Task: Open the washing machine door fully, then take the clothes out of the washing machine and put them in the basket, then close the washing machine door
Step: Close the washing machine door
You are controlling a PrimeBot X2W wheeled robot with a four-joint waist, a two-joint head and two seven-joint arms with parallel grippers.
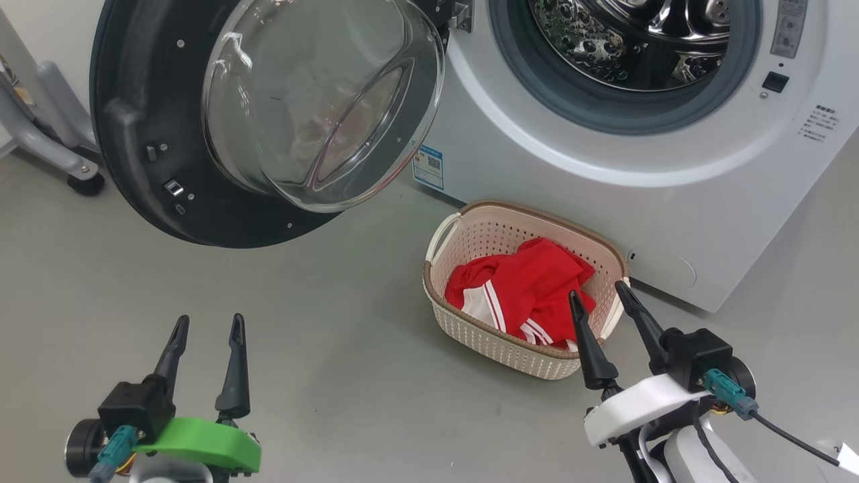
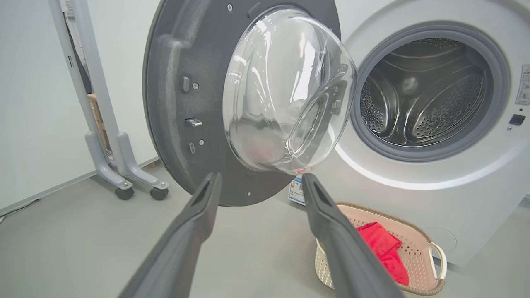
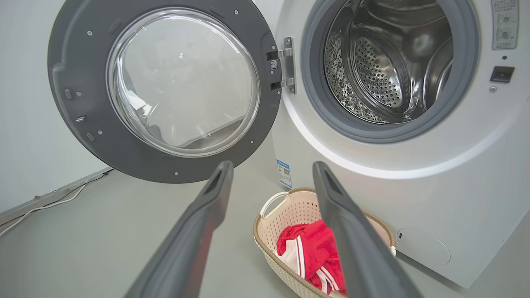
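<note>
The washing machine door point(image 1: 154, 134) point(image 2: 186, 99) point(image 3: 165, 87) hangs swung wide open to the left, its glass bowl facing me. The white washing machine point(image 1: 604, 174) point(image 2: 434, 178) point(image 3: 434, 174) shows a bare steel drum point(image 1: 631, 40) point(image 3: 385, 66). Red clothes point(image 1: 530, 285) point(image 2: 383, 248) point(image 3: 319, 256) with white striped trim lie in the cream basket point(image 1: 496, 342) point(image 2: 418, 244) point(image 3: 285, 211) on the floor before the machine. My left gripper point(image 1: 208, 325) point(image 2: 261, 182) is open and empty at the lower left. My right gripper point(image 1: 597, 292) point(image 3: 273, 169), open and empty, hovers by the basket's near right corner.
A grey wheeled stand point(image 1: 60, 147) point(image 2: 120, 165) sits left of the door by the wall. A cable point(image 3: 45, 203) runs along the skirting. Bare grey floor point(image 1: 322, 349) stretches between the grippers and the basket.
</note>
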